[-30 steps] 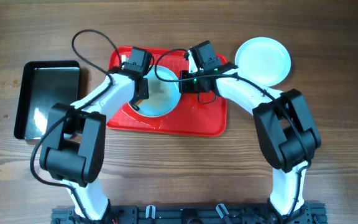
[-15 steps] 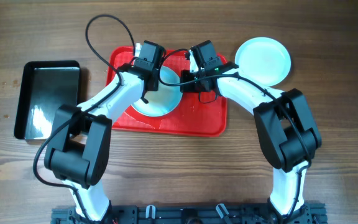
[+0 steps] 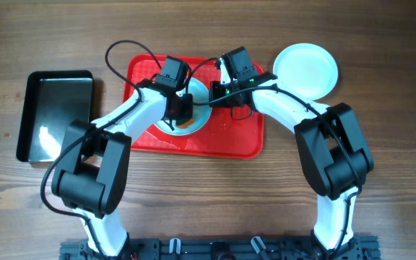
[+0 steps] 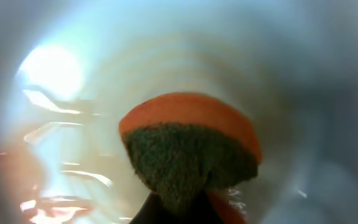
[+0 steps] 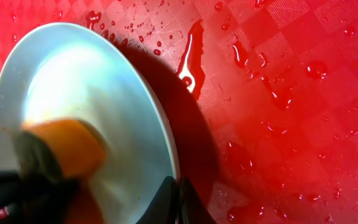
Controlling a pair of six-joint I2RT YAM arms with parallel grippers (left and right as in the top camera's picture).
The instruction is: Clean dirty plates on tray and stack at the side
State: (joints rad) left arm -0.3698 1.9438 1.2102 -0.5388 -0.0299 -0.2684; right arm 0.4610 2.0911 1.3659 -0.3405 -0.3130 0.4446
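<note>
A white-bluish plate (image 3: 196, 117) is held tilted over the red tray (image 3: 230, 141). My right gripper (image 3: 214, 92) is shut on its rim (image 5: 173, 168). My left gripper (image 3: 181, 115) is shut on an orange and green sponge (image 4: 188, 149) pressed against the plate's inner face (image 4: 278, 74); the sponge also shows in the right wrist view (image 5: 58, 146). The tray is wet with drops (image 5: 272, 93). A clean plate (image 3: 305, 70) lies on the table right of the tray. A third plate is not in view.
A glossy black tray (image 3: 55, 114) lies on the wooden table left of the red tray. Cables from both arms loop over the tray's far edge (image 3: 121, 54).
My left gripper has moved with the sponge from the plate's left rim to its upper edge and then down onto its middle. The right gripper and the plate have stayed in place.
</note>
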